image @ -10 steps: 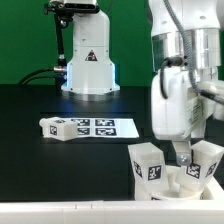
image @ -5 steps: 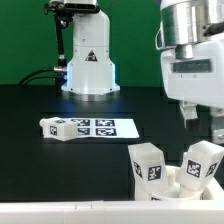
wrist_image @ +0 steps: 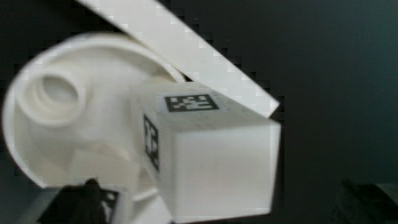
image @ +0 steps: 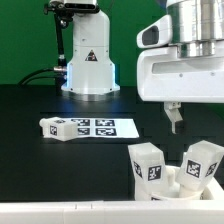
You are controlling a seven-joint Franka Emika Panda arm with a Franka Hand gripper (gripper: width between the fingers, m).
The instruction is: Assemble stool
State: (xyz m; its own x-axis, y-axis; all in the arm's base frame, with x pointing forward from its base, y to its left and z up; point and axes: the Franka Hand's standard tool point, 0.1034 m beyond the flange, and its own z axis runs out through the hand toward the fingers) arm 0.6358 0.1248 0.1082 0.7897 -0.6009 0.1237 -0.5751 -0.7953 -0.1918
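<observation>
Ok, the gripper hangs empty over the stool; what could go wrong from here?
The open gripper hangs close above one upright leg and its neighbour; a sideways sweep could clip either and jar it loose. The loose leg lies on its side at the marker board's end, so picking it up may demand reorienting.

Table (image: 30, 105) black. Backdrop (image: 25, 40) green. Arm base (image: 90, 65) white with a dark triangle mark. Marker board (image: 108, 127) white, black square tags. Loose leg (image: 52, 127) on exterior view's left: white, black-and-white tag. Near right, first upright leg (image: 148, 162) and second upright leg (image: 204, 160): white, black-and-white square tags. Seat (wrist_image: 54, 110) white. Bar (wrist_image: 187, 45) white. Gripper (image: 175, 120): white housing, grey fingers.
</observation>
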